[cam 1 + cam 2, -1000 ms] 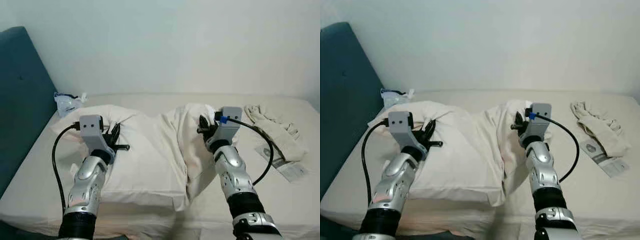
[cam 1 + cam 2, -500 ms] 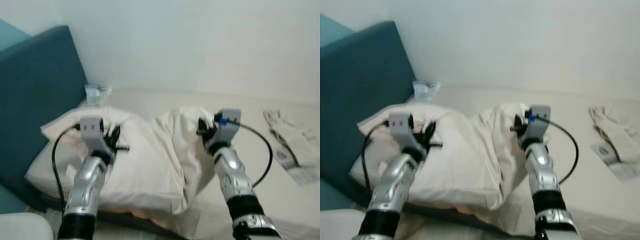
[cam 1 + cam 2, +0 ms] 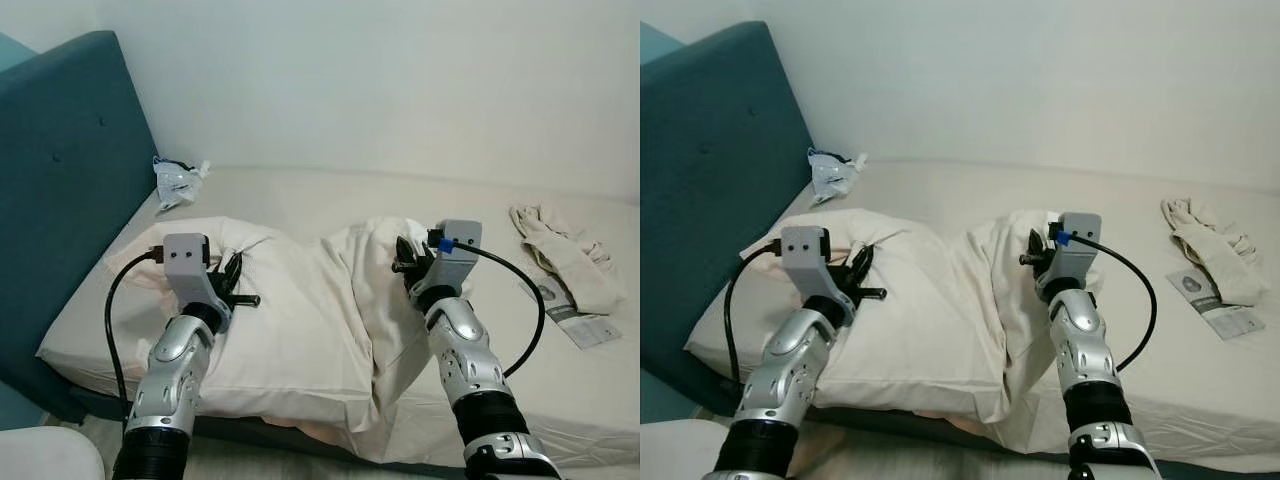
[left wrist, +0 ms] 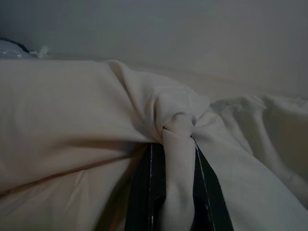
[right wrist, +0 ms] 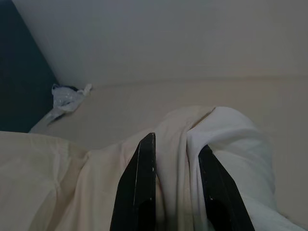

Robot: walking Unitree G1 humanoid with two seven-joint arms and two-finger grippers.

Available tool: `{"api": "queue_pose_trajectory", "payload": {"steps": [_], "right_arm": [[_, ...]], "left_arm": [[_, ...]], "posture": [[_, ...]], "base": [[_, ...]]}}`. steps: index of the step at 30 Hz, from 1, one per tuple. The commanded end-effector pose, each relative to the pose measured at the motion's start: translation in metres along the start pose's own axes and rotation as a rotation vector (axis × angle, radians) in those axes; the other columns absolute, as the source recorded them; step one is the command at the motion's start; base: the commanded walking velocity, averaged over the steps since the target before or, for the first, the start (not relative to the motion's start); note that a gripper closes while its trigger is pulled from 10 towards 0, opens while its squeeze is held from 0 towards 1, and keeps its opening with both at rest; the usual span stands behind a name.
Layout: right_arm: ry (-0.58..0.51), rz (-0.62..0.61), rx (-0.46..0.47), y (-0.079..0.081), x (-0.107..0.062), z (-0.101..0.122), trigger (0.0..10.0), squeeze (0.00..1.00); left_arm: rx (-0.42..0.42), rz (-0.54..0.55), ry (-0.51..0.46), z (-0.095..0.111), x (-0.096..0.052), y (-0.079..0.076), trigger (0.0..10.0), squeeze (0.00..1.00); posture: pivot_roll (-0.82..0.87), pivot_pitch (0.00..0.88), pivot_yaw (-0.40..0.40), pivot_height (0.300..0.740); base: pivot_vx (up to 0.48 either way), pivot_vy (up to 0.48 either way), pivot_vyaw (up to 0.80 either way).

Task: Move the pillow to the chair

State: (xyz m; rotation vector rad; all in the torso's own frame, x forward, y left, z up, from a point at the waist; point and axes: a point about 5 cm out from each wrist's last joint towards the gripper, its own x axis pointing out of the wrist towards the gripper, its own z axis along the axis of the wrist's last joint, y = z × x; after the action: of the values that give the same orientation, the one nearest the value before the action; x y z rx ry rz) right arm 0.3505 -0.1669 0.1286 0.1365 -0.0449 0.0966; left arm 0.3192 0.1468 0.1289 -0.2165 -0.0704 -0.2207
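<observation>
Left gripper [image 4: 175, 192] and right gripper [image 5: 175, 187] each clamp a bunched fold of the cream fabric pillow [image 3: 300, 320], which sags between them above the beige bed [image 3: 480, 200].

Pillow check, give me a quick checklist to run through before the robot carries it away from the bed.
1. Left gripper shut on a bunched fold of the pillow: ok.
2. Right gripper has pillow fabric between its fingers: ok.
3. Pillow lifted off the bed: cannot tell; its near edge overhangs the mattress.
4. Cloth and leaflet on the bed lie apart from the pillow: ok.
5. Plastic wrapper by the headboard lies apart from the pillow: ok.
6. Chair located: cannot tell.
</observation>
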Motion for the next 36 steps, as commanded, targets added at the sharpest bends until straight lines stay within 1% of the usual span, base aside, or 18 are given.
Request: {"api": "queue_pose_trajectory", "payload": {"steps": [1, 7, 10, 11, 13, 16, 22, 25, 28, 31, 36], "right_arm": [[-0.023, 0.034, 0.010, 0.007, 0.001, 0.006, 10.0, 0.00], [-0.017, 0.035, 0.007, 0.008, 0.001, 0.005, 10.0, 0.00], [-0.014, 0.036, 0.007, 0.008, 0.001, 0.004, 10.0, 0.00], [-0.010, 0.036, 0.004, 0.008, 0.001, 0.003, 10.0, 0.00], [-0.009, 0.036, 0.002, 0.009, 0.001, 0.003, 10.0, 0.00], [-0.001, 0.033, 0.002, 0.008, 0.001, 0.001, 10.0, 0.00], [0.008, 0.027, -0.005, 0.007, 0.001, -0.001, 10.0, 0.00], [0.011, 0.048, -0.054, 0.008, 0.001, -0.001, 10.0, 0.00], [0.018, 0.063, -0.060, 0.010, 0.001, -0.002, 10.0, 0.00], [0.025, 0.079, -0.100, 0.012, 0.001, -0.003, 10.0, 0.00], [0.029, 0.096, -0.095, 0.015, 0.000, -0.004, 10.0, 0.00]], "left_arm": [[0.040, -0.037, -0.030, 0.010, 0.004, -0.006, 10.0, 0.00], [0.046, -0.019, -0.015, 0.007, 0.003, -0.005, 10.0, 0.00], [0.070, -0.025, -0.009, 0.007, 0.004, -0.005, 10.0, 0.00], [0.043, -0.010, -0.002, 0.005, 0.004, -0.003, 10.0, 0.00], [0.034, -0.004, -0.001, 0.004, 0.004, -0.003, 10.0, 0.00], [0.049, 0.028, 0.026, -0.001, 0.004, 0.002, 10.0, 0.00], [0.061, 0.061, 0.040, -0.006, 0.002, 0.004, 10.0, 0.00], [0.071, 0.070, 0.042, -0.007, 0.002, 0.005, 10.0, 0.00], [0.085, 0.075, 0.043, -0.008, 0.001, 0.005, 10.0, 0.00], [0.097, 0.091, 0.059, -0.013, -0.001, 0.007, 10.0, 0.00], [0.096, 0.097, 0.062, -0.014, -0.003, 0.008, 10.0, 0.00]], "posture": [[0.03, 0.046, 0.034, 0.740], [0.02, 0.044, 0.035, 0.740], [0.02, 0.041, 0.035, 0.740], [0.02, 0.041, 0.035, 0.740], [0.02, 0.041, 0.035, 0.740], [0.02, 0.039, 0.033, 0.740], [0.01, 0.039, 0.028, 0.740], [0.01, 0.041, 0.026, 0.740], [0.01, 0.040, 0.024, 0.740], [0.01, 0.040, 0.023, 0.740], [0.01, 0.043, 0.021, 0.740]], "base": [[0.000, 0.000, 0.00], [0.000, 0.000, 0.00], [0.000, -0.480, 0.00], [0.000, -0.480, 0.00], [0.000, -0.480, 0.00], [0.000, 0.000, 0.00], [0.000, 0.000, 0.00], [0.000, 0.000, 0.00], [0.000, 0.000, 0.00], [0.000, 0.000, 0.80], [0.000, 0.000, 0.80]]}}
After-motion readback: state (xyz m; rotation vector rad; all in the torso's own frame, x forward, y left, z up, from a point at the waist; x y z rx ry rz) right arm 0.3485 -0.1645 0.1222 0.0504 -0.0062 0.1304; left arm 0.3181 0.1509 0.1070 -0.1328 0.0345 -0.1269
